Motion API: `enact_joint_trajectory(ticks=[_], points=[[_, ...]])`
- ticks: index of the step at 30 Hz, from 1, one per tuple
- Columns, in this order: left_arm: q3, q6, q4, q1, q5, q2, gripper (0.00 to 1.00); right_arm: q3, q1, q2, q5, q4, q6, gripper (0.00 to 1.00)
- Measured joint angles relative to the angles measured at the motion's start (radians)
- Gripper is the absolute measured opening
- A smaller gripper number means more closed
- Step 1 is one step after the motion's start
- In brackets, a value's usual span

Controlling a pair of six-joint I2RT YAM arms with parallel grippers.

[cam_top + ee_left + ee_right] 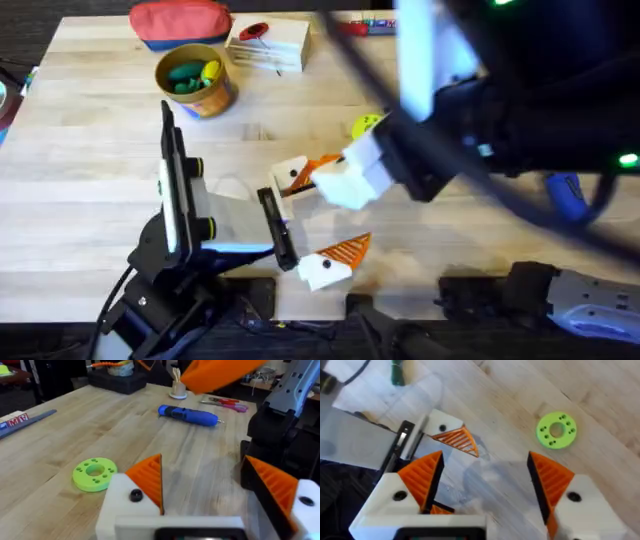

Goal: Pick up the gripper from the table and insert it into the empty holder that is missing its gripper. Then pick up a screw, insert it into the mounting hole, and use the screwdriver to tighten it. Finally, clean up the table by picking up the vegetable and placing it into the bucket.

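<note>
Even, bright light was cast over the pale wooden table [90, 150]. The dark right arm [520, 110] near the overhead camera was rendered large and blurred. Only soft shadows were thrown.

Light wooden plank tabletop [90, 160], pale grain running lengthwise; dark floor [25, 25] beyond its far left corner; cluttered dark room behind the tabletop in the left wrist view, with a black box-shaped stand [117, 381] at the far edge.

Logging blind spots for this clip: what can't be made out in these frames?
- Screw seating: in the left wrist view the hole in the left gripper's white block is too dark to judge.
- Right gripper in the overhead view: blurred close under the camera.
- Bucket contents: too small to identify.
- Screwdriver: overhead, largely behind the right arm.
</note>
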Motion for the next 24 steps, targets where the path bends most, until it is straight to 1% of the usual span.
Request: enact_joint_trajectory(ticks=[4, 8, 11, 14, 15, 16, 17, 18, 19, 21, 22, 24], points=[[0.0, 0.0, 0.0, 0.0, 0.0, 0.0, 0.986, -0.032, -0.068, -0.064, -0.008, -0.011, 0.035, 0.991], [0.0, 0.0, 0.001, 0.0, 0.0, 0.0, 0.985, -0.127, -0.116, -0.153, -0.037, -0.007, 0.066, 0.991], [0.0, 0.001, 0.004, 0.0, 0.0, 0.0, 0.985, -0.202, -0.126, -0.232, -0.061, 0.009, 0.088, 0.991], [0.0, 0.002, 0.006, 0.0, 0.0, 0.0, 0.981, -0.264, -0.127, -0.32, -0.111, 0.045, 0.098, 0.991], [0.0, 0.002, 0.008, 0.0, 0.0, 0.0, 0.92, -0.282, -0.127, -0.346, -0.13, 0.055, 0.099, 0.992], [0.0, 0.002, 0.014, 0.0, 0.0, 0.0, 0.831, -0.3, -0.127, -0.375, -0.148, 0.064, 0.102, 0.991], [0.0, 0.004, 0.023, 0.0, -0.001, 0.0, 0.688, -0.32, -0.127, -0.402, -0.17, 0.072, 0.104, 0.991], [0.0, 0.004, 0.036, 0.0, 0.0, 0.0, 0.525, -0.339, -0.127, -0.425, -0.188, 0.079, 0.107, 0.991], [0.0, 0.004, 0.045, 0.0, 0.0, 0.0, 0.399, -0.356, -0.127, -0.442, -0.204, 0.083, 0.109, 0.991], [0.0, 0.006, 0.059, 0.0, -0.001, 0.0, 0.079, -0.387, -0.127, -0.461, -0.233, 0.085, 0.115, 0.991], [0.0, 0.009, 0.06, 0.0, -0.002, 0.0, 0.028, -0.397, -0.127, -0.462, -0.243, 0.084, 0.118, 0.991], [0.0, 0.01, 0.059, 0.0, -0.003, 0.0, 0.014, -0.411, -0.127, -0.458, -0.259, 0.085, 0.123, 0.992]])
